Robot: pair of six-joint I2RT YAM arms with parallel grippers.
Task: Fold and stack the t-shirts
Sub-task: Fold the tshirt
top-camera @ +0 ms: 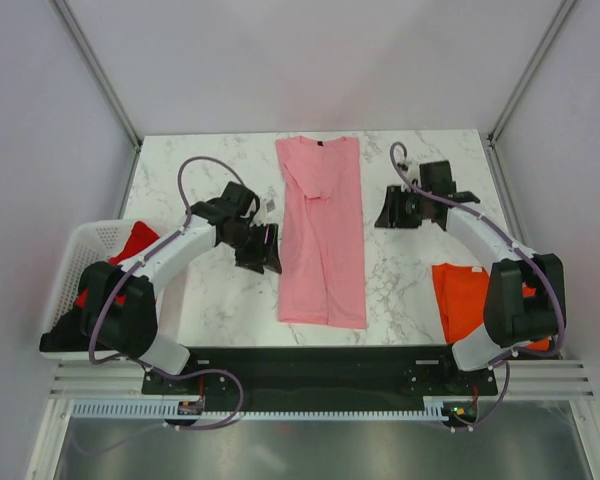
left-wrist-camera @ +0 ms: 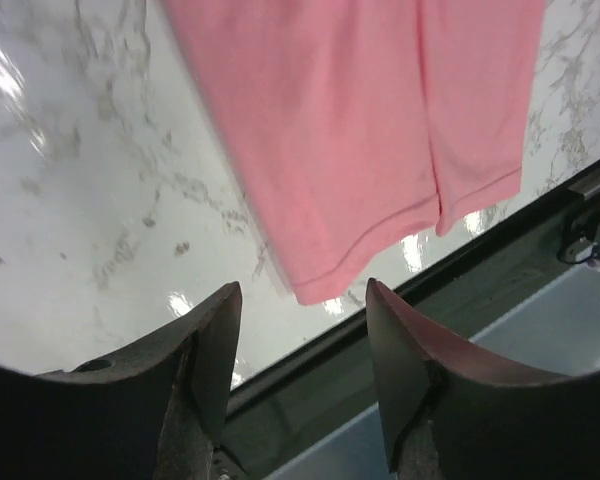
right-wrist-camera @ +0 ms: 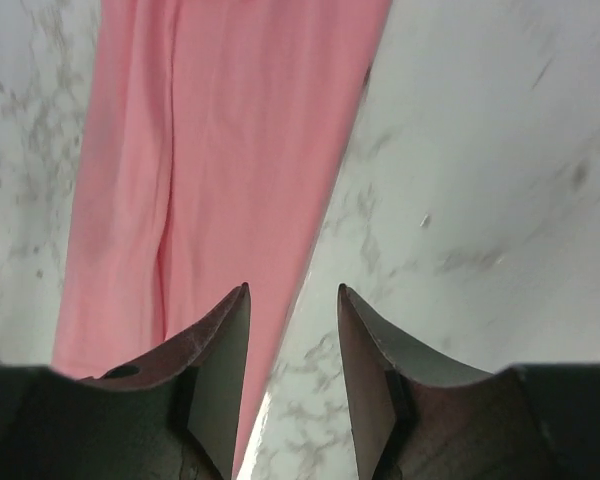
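**Both grippers off the pink shirt**

Your left gripper [left-wrist-camera: 302, 295] has its fingers spread apart with nothing between them. It hangs over the marble table [top-camera: 220, 300], just beside the left edge of the pink shirt [top-camera: 322, 235], towards the hem.

Your right gripper [right-wrist-camera: 293, 292] also stands apart and empty. It is on the shirt's right side, near its upper half, not touching.

The pink shirt lies flat mid-table as a long narrow strip, sides folded in, collar at the far end and hem towards the arm bases.

The orange shirt [top-camera: 462, 295] sits at the near right corner, partly hidden by your right arm.

The red shirt [top-camera: 135, 240] lies in the white basket [top-camera: 85, 245] at the table's left edge, behind your left arm.
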